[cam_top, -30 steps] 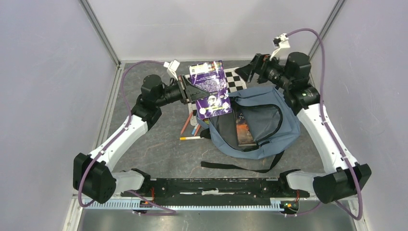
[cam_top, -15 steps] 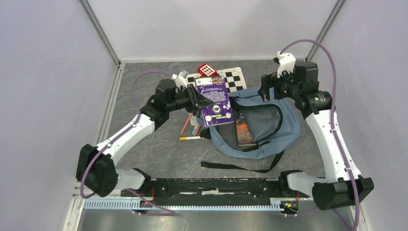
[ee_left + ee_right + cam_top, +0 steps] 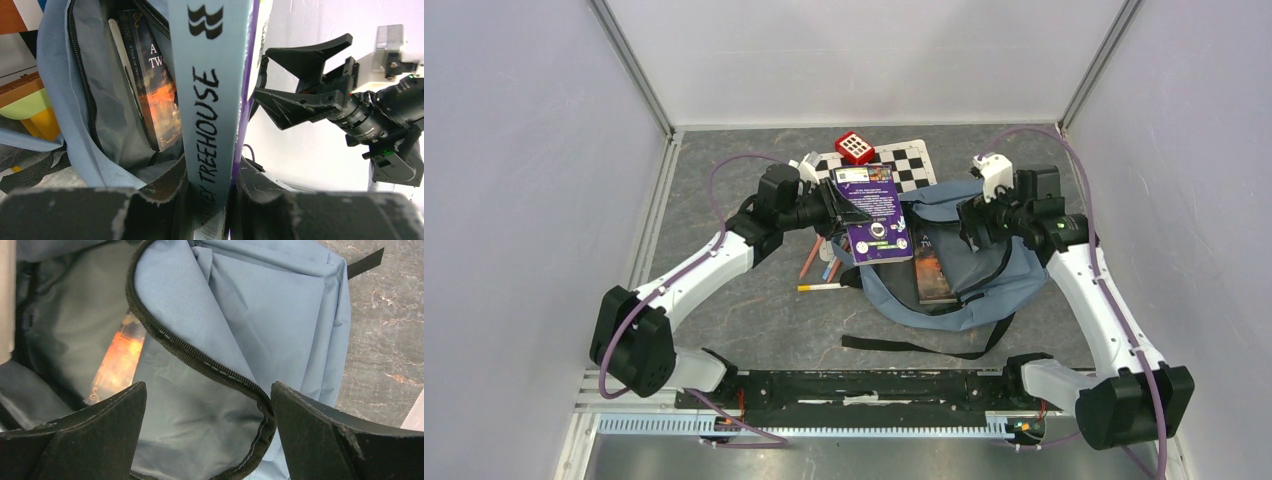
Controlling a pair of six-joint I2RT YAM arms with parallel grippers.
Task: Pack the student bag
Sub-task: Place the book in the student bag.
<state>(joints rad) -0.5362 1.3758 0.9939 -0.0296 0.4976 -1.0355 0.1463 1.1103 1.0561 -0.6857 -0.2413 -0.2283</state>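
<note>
The left gripper (image 3: 846,207) clamps the purple book (image 3: 879,218) edge-on above the student bag (image 3: 1019,268) — lying unzipped between the arms — likely so it slides in; the right gripper (image 3: 965,222), jaws spread, hangs over its zipper.

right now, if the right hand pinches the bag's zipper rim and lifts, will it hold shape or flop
Probably floppy: the student bag is creased, sagging cloth, so likely only the zipper rim would rise with the right hand. The book inside may pin the bottom down. The loose strap would probably drag.
</note>
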